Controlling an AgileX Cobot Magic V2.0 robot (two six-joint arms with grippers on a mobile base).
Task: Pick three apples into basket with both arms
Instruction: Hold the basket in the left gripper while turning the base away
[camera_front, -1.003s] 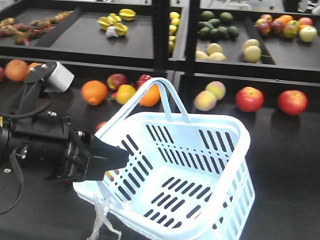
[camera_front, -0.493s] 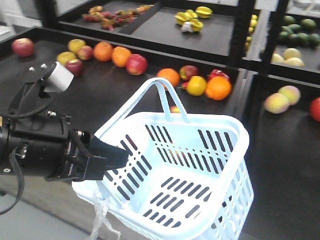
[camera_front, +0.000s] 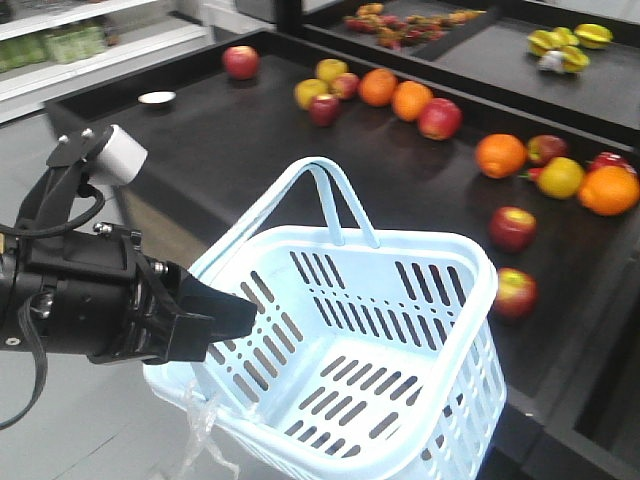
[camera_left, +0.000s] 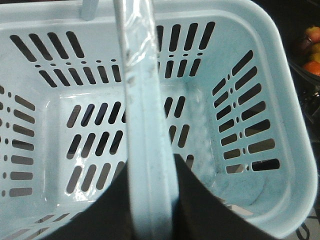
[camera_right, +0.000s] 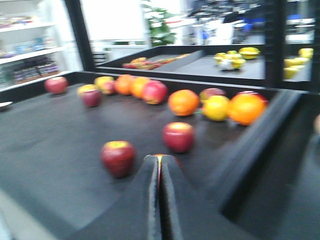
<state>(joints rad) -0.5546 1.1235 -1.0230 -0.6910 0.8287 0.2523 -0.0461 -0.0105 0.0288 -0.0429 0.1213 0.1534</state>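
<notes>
Left pincer (camera_front: 232, 318), flat black jaws, pinches the near side of the pale blue slotted plastic shopping basket (camera_front: 478, 272). In the left wrist view a pale blue hoop handle strip runs straight between the two jaws of that pincer (camera_left: 150, 202), which are clamped against it. The basket (camera_left: 295, 150) hangs tilted off this grip in the foreground, in front of the dark black display bench (camera_front: 250, 160) and partly overlapping its near edge. The second hoop handle (camera_front: 330, 195) stands upright. A whitish crumpled strip (camera_front: 205, 430) dangles from the basket's near corner below the pincer. The slotted bottom shows in both views. The white cylindrical part (camera_front: 122, 155) sits on top of the left arm. Right pincer (camera_right: 160, 172) has its jaws pressed together with only a hairline seam between them, holding nothing that I can make out; it points over the bench, and the view is blurred. Two dark red apples lie apart on the bench just right of the basket, one (camera_front: 512, 228) farther back and one (camera_front: 515, 292) touching the basket's far rim line in the picture. From the right wrist they show as one apple (camera_right: 118, 157) just behind the jaw tips and one (camera_right: 179, 136) farther back. More red apples (camera_front: 440, 118) sit in the far row among round oranges (camera_front: 500, 155) and a yellow round fruit (camera_front: 560, 177). A lone red apple (camera_front: 240, 62) rests at the bench's far left, near a small white dish (camera_front: 157, 98).
</notes>
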